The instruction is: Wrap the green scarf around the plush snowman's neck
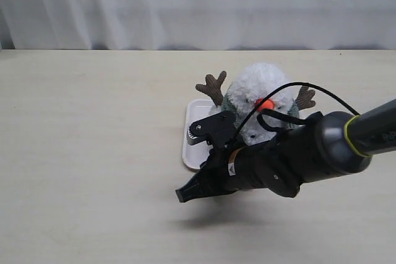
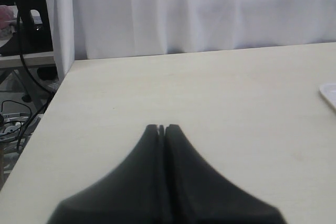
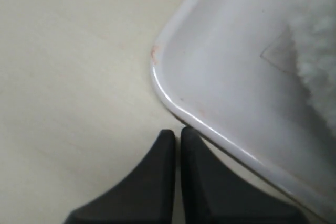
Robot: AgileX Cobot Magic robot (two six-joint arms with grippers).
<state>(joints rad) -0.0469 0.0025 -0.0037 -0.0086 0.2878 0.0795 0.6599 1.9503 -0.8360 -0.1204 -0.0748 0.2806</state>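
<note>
The plush snowman (image 1: pixel 263 88) stands on a white tray (image 1: pixel 193 137), its orange nose (image 1: pixel 265 104) facing me and brown twig arms out to both sides. Dull-green bits of the green scarf (image 1: pixel 228 106) show at neck level on either side of the face; the arm hides the rest. My right gripper (image 1: pixel 184 194) hangs shut and empty in front of the tray's near left corner. In the right wrist view this gripper (image 3: pixel 177 132) sits just off the tray rim (image 3: pixel 170 100), with white plush (image 3: pixel 320 56) beyond. My left gripper (image 2: pixel 161 128) is shut over bare table, holding nothing.
The right arm (image 1: pixel 297 156) and its black cable (image 1: pixel 309 86) cross in front of the snowman's body. A white curtain (image 1: pixel 198 4) backs the table. The left wrist view shows the table's edge (image 2: pixel 58 90), cables beyond it, and a tray corner (image 2: pixel 328 94).
</note>
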